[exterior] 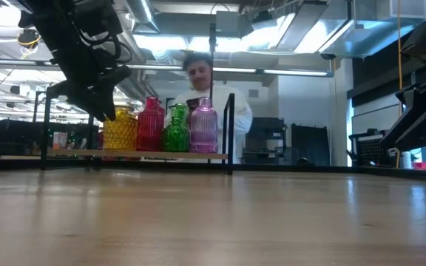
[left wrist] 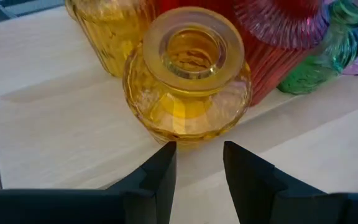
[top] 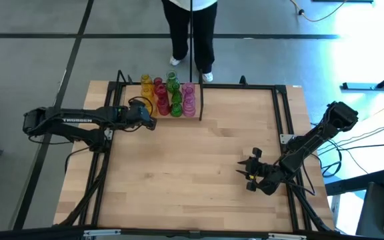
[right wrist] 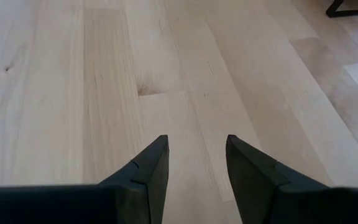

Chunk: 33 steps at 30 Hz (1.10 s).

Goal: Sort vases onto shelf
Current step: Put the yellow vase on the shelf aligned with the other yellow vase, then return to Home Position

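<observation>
Several vases stand upright in a cluster on the shelf at the table's far left: yellow, red, green and pink. My left gripper is open, its fingertips just short of the nearest yellow vase, which stands on its base on the shelf board. Nothing is between the fingers. In the high view this gripper sits at the near side of the cluster. My right gripper hangs open over bare table at the right.
The shelf's black upright divider closes the cluster's right end. Thin black rods frame the table top. A person stands just beyond the far edge. Bare wood lies between the two arms.
</observation>
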### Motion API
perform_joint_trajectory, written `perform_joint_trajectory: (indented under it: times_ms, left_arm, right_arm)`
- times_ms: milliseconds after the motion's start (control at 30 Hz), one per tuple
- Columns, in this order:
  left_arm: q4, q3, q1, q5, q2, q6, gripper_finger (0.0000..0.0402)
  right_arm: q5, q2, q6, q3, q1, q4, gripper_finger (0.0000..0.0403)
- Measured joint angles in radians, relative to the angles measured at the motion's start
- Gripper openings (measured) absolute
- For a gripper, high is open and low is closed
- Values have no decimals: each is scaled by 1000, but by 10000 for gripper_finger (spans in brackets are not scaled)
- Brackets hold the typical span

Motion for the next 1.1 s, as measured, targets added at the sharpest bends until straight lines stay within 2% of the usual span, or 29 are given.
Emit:
perform_joint_trajectory:
  times_ms: [167, 400, 567, 700, 833, 1000, 1100]
  left_arm:
    - [-4, 0, -18, 70, -7, 19, 126]
    - [-57, 39, -87, 87, -94, 35, 124]
    - [-48, 61, -162, 94, -186, 171, 94]
    - [95, 23, -234, 91, -280, 392, 53]
    - [283, -57, -286, 115, -377, 529, 14]
    - [503, -198, -289, 316, -474, 621, 5]
    - [672, -273, -290, 461, -502, 657, 5]
  right_arm:
    - [-2, 0, 0, 0, 0, 2, 143]
    - [-15, 0, 1, 0, 0, 2, 143]
    - [-18, 0, -56, 0, 0, 59, 143]
    - [-40, -42, -166, 0, 0, 125, 133]
    - [-78, -119, -244, 0, 0, 117, 99]
    - [-199, -237, -380, -2, -46, 137, 36]
    - [-366, -303, -455, -44, -151, 210, 6]
